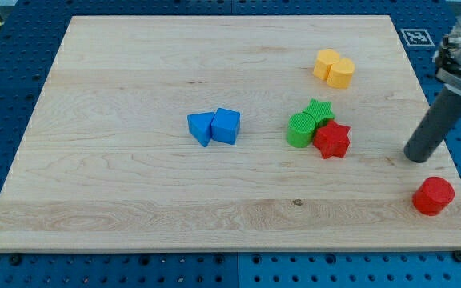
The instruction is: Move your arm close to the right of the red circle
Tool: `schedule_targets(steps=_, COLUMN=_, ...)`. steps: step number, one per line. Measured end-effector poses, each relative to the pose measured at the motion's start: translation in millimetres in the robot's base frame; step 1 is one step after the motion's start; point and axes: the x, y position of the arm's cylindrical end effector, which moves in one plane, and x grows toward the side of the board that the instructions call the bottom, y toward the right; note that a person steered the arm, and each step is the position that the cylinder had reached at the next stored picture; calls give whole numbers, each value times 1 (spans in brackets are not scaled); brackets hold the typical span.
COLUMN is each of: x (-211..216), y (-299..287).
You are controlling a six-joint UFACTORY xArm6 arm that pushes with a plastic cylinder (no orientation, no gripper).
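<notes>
The red circle [433, 196] is a short red cylinder near the board's bottom right corner. My tip [415, 157] is the lower end of the dark rod coming down from the view's top right. It rests on the board just above and slightly left of the red circle, with a small gap between them.
A red star [331, 140], a green circle [300, 130] and a green star [319, 111] cluster left of my tip. Two yellow blocks [334, 68] sit at the top right. Two blue blocks [214, 126] sit mid-board. The wooden board's right edge [446, 152] is close by.
</notes>
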Motion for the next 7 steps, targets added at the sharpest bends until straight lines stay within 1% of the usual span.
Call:
schedule_targets(steps=2, x=27, y=33)
schedule_targets(steps=3, x=33, y=47)
schedule_targets(steps=4, x=50, y=72)
schedule_targets(steps=5, x=75, y=76)
schedule_targets(steps=6, x=94, y=65)
schedule_targets(steps=7, x=94, y=64)
